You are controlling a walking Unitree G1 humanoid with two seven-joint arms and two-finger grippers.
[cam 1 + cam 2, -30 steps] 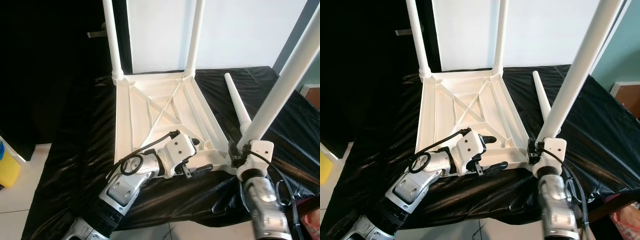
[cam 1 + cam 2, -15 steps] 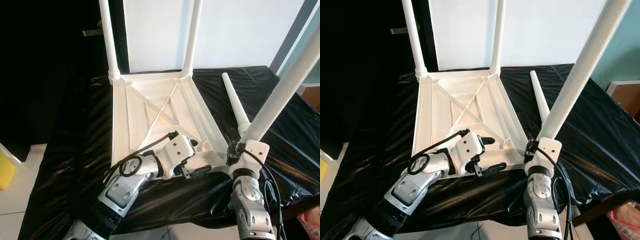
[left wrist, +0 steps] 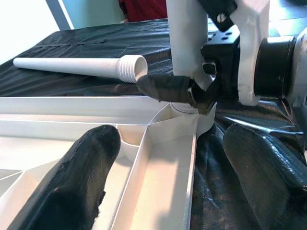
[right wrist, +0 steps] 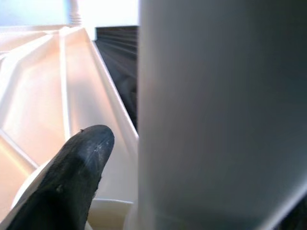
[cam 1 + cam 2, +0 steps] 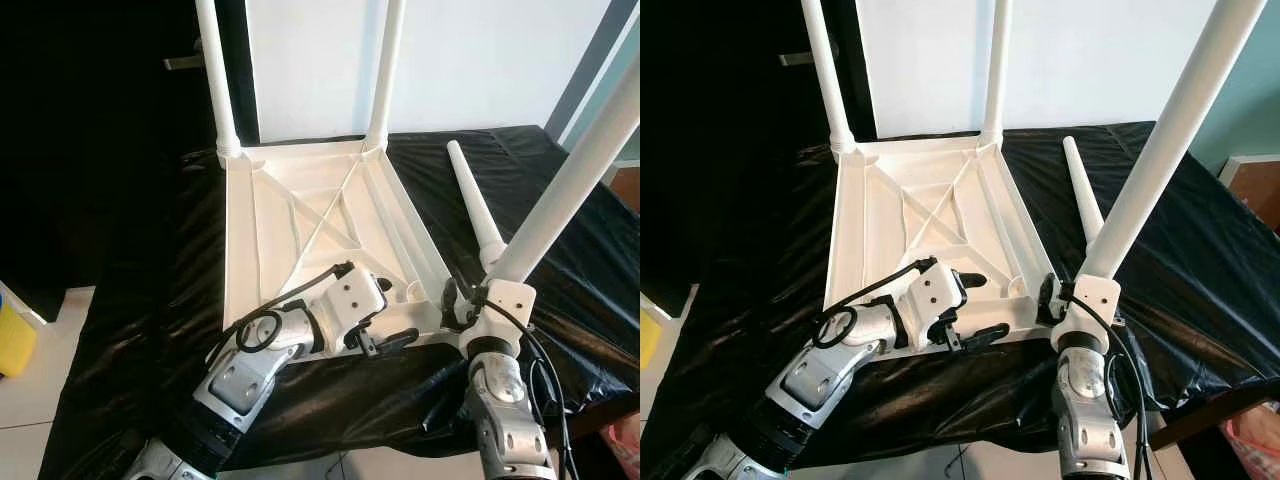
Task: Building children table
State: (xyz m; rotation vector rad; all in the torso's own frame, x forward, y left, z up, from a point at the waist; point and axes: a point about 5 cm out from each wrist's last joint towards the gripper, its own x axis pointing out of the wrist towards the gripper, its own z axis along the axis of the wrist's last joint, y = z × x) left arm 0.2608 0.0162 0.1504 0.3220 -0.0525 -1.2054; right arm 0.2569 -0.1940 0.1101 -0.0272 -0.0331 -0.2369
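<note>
Since a moment ago the long white leg (image 5: pixel 560 190) at the right gripper (image 5: pixel 462 302) has tipped a little further to the right over the near right corner socket of the upturned white table (image 5: pixel 300 215), jaws open at its base. The left gripper (image 5: pixel 385 312) straddles the table's near rim, jaws apart. Two legs stand fitted at the far corners, upper centre; a loose leg (image 5: pixel 472 203) lies on the black sheet (image 5: pixel 150 290) right of the table. A yellow object (image 5: pixel 14 335) sits at the left edge.
</note>
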